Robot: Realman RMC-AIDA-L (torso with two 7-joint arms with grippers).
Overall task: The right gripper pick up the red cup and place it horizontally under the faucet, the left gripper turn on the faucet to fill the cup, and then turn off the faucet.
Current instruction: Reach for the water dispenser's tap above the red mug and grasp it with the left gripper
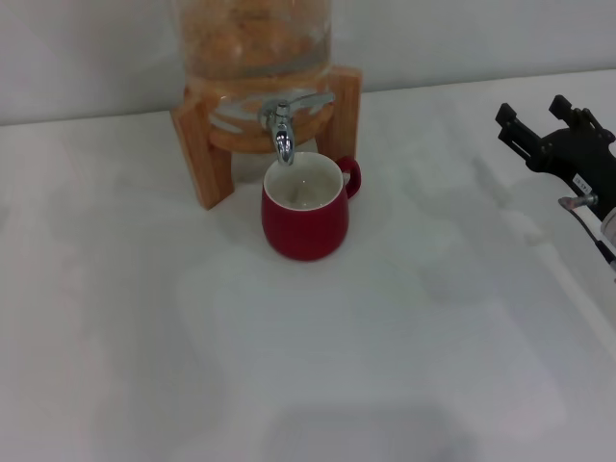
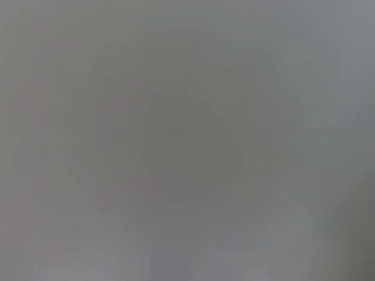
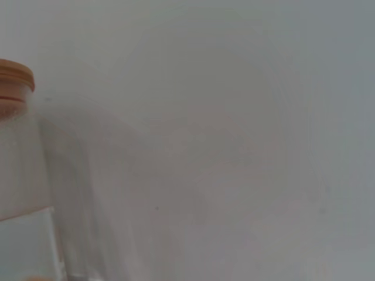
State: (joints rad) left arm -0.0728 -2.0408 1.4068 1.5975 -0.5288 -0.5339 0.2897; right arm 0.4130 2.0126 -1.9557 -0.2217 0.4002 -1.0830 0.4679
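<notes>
White counter (image 1: 289,385) fills the head view. At its back stands a glass dispenser (image 1: 252,38) holding clear contents, set on a wooden stand (image 1: 200,144). Right wrist view catches only a strip of the dispenser's glass wall and its wooden lid edge (image 3: 14,76) against a pale wall.

Right hand (image 1: 541,120) hangs at the right edge of the head view, above the counter, well apart from the cup; its black fingers are spread and grip nothing.

Red cup (image 1: 305,217) sits upright on the counter, directly under the faucet (image 1: 282,125), handle toward the right rear, touching the stand's right leg. White interior visible.

Left hand not seen; left wrist view shows blank grey.
</notes>
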